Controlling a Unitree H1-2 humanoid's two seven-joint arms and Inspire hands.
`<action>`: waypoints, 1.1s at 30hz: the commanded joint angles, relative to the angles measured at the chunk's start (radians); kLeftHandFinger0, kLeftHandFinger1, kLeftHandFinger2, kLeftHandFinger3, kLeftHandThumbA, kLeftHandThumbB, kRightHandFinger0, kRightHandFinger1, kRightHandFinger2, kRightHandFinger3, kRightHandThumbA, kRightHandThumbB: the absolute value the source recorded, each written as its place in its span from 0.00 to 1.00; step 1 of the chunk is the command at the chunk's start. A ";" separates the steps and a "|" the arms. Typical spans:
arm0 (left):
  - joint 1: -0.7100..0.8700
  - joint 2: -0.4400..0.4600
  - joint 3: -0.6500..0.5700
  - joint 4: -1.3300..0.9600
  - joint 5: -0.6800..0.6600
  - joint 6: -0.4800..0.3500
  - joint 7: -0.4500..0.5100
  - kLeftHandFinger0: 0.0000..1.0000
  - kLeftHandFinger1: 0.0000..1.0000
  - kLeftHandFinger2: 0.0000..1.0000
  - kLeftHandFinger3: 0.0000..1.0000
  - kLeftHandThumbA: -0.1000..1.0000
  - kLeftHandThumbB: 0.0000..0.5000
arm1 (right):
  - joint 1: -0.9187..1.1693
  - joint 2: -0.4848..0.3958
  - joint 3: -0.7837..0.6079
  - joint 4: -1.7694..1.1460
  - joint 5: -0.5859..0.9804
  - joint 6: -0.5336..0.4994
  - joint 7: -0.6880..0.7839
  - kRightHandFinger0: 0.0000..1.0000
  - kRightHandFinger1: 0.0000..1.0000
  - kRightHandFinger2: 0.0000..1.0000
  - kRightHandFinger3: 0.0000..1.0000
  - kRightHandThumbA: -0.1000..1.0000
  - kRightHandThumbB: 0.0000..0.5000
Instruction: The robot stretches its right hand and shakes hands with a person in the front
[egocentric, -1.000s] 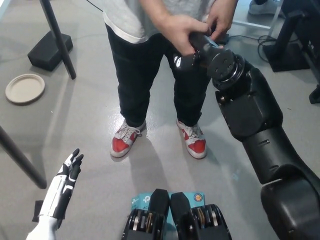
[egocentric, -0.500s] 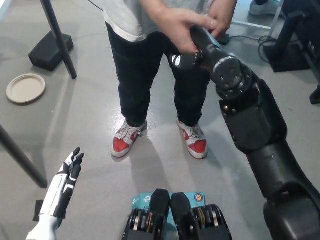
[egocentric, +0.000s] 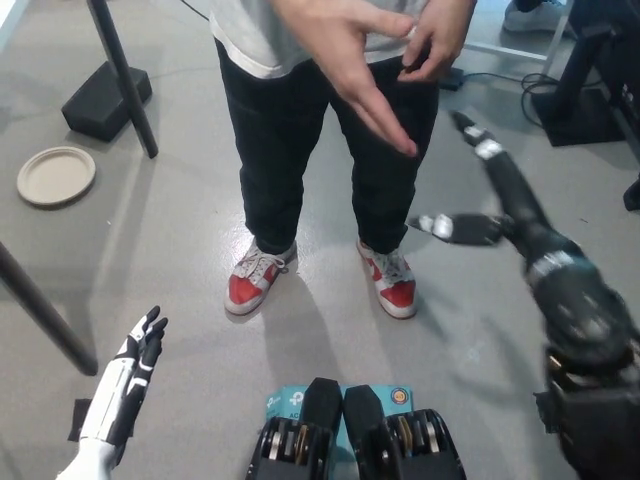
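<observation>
The black right hand (egocentric: 500, 205) is seen at the right with its fingers (egocentric: 445, 226) spread apart, holding nothing, apart from the person's hand (egocentric: 355, 60). That flat, open palm is held out above it, in front of black trousers (egocentric: 290, 140). Two red-and-white laced sneakers (egocentric: 252, 280) are planted on the smooth grey floor (egocentric: 180, 250). The white left hand (egocentric: 135, 355) rests low at the left, fingers loosely apart. One round beige plate (egocentric: 56, 176) lies at the far left.

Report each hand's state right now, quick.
Left hand: open, holding nothing, low beside the robot.
Right hand: open, fingers spread, clear of the person's hand.
</observation>
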 joint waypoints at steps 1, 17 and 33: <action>0.012 0.013 0.003 -0.021 -0.016 -0.017 -0.011 1.00 1.00 1.00 1.00 1.00 0.21 | 0.182 -0.089 -0.126 -0.308 0.244 -0.154 0.015 1.00 1.00 1.00 1.00 1.00 0.79; 0.029 0.005 -0.008 0.019 -0.063 -0.092 -0.042 1.00 1.00 1.00 1.00 1.00 0.34 | 0.473 0.026 -0.224 0.161 0.573 -0.460 0.076 1.00 1.00 1.00 1.00 1.00 0.51; 0.072 0.016 -0.006 0.009 -0.046 -0.092 -0.030 1.00 1.00 1.00 1.00 1.00 0.30 | 0.499 0.018 -0.191 0.268 0.622 -0.567 0.109 1.00 1.00 1.00 1.00 1.00 0.43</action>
